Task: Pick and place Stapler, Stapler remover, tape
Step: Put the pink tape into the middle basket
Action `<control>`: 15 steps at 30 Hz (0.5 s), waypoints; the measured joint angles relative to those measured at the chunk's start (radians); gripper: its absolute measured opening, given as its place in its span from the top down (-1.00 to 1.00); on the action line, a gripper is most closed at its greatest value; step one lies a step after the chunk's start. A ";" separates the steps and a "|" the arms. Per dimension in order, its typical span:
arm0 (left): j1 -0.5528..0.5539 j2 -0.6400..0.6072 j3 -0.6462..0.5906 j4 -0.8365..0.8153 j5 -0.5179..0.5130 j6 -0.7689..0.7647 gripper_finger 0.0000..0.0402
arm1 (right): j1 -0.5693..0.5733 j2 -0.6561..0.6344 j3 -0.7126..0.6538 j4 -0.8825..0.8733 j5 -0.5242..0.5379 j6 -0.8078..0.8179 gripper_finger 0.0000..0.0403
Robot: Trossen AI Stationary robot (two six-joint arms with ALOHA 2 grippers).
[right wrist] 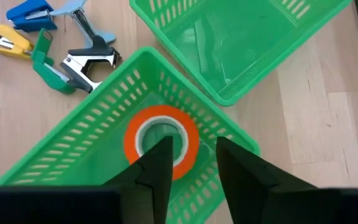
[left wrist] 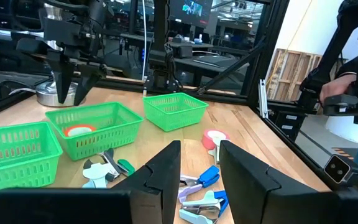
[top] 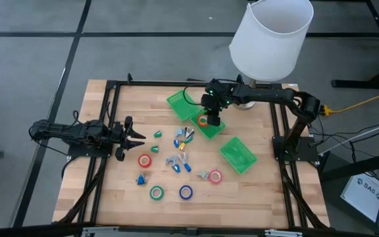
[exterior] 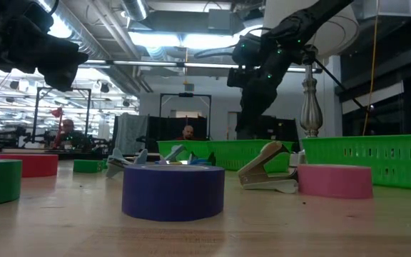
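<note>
Right wrist view shows the right gripper [right wrist: 188,163], jaws apart, above the orange tape roll [right wrist: 161,141] lying in the middle green basket [right wrist: 98,134]. At the table's left edge, the left gripper [top: 137,137] waits with jaws apart.

A big white lampshade [top: 270,37] rises over my table's [top: 249,197] far right corner, its metal base [left wrist: 51,93] standing on the wood. Past the frame [top: 110,99] stretches grey floor [top: 31,66]. Beyond the table sit what may be two people [exterior: 185,132] at desks.
</note>
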 joint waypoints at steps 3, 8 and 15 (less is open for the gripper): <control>0.000 0.000 0.000 0.000 0.000 0.000 0.47 | 0.002 0.000 0.000 0.000 0.000 0.000 0.33; 0.000 0.000 0.000 0.000 0.000 0.000 0.47 | 0.014 0.000 0.000 0.036 -0.031 -0.007 0.32; 0.000 0.000 0.000 0.000 0.000 0.000 0.47 | 0.047 0.000 0.000 0.127 -0.087 0.120 0.32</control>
